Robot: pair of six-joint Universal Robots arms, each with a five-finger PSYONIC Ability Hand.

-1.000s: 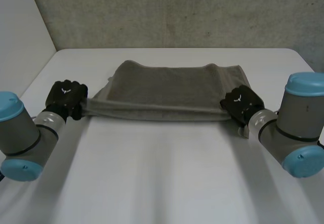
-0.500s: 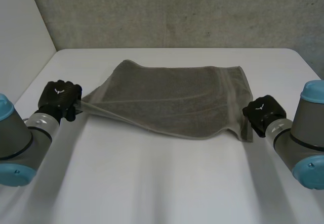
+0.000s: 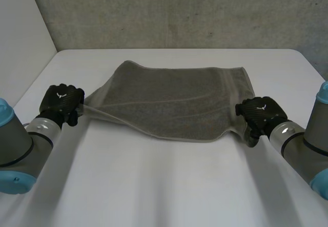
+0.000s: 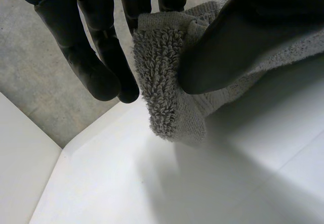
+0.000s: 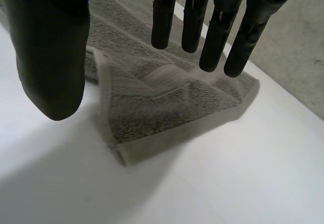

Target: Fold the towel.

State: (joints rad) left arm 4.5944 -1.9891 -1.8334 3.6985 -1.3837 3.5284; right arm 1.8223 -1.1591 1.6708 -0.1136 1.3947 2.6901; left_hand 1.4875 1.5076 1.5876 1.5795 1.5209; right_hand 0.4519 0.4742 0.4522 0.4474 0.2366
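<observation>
We see the grey towel (image 3: 174,101) spread in the middle of the frame on the white table (image 3: 169,186). Our left hand (image 3: 61,104), at the left of the frame, pinches the towel's left near corner between the thumb and the fingers, a little above the table. Our right hand (image 3: 261,115), at the right, is released, with straight fingers (image 5: 217,37) over the right near corner, which lies on the table. The terry cloth looks soft, light and limp. We judge it will sag between holds, so it is best taken at the corners.

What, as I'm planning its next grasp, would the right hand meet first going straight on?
Probably the towel: the open right hand points at its near corner on the table; gap unclear.
</observation>
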